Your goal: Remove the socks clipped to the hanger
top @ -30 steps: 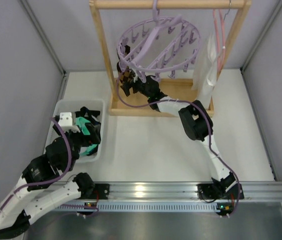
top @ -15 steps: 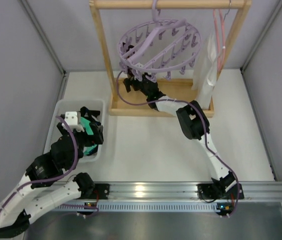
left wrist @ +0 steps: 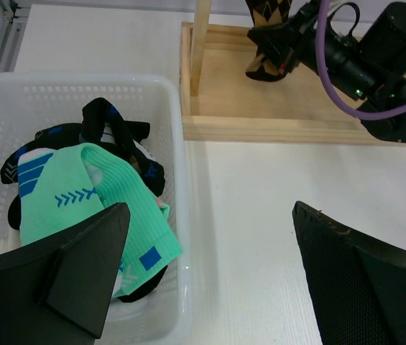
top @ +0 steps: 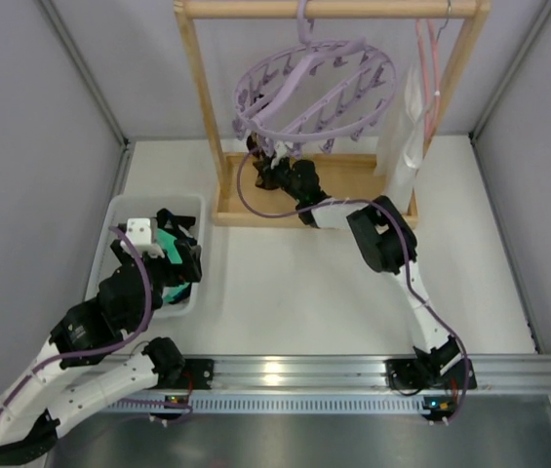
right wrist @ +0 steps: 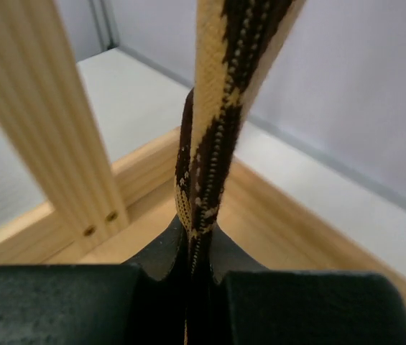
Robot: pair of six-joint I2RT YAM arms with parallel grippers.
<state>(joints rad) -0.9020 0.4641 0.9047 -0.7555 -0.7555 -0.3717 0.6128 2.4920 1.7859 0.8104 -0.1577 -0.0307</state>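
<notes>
Right gripper [right wrist: 192,251]: wide a second ago, now pinched on sock [right wrist: 217,93] hanging below left rim of hanger [top: 314,83]. Grasp made, so pull-off from clip likely next. Sock: brown-and-cream diamond knit, hanging straight, apparently not yet unclipped. Left gripper [left wrist: 210,244]: wide, holding nothing, well away from hanger, above basket [left wrist: 80,86] with other socks [left wrist: 109,208].

Brown-yellow diamond sock [right wrist: 217,108] hangs vertically beneath the lavender hanger [top: 290,83].
</notes>
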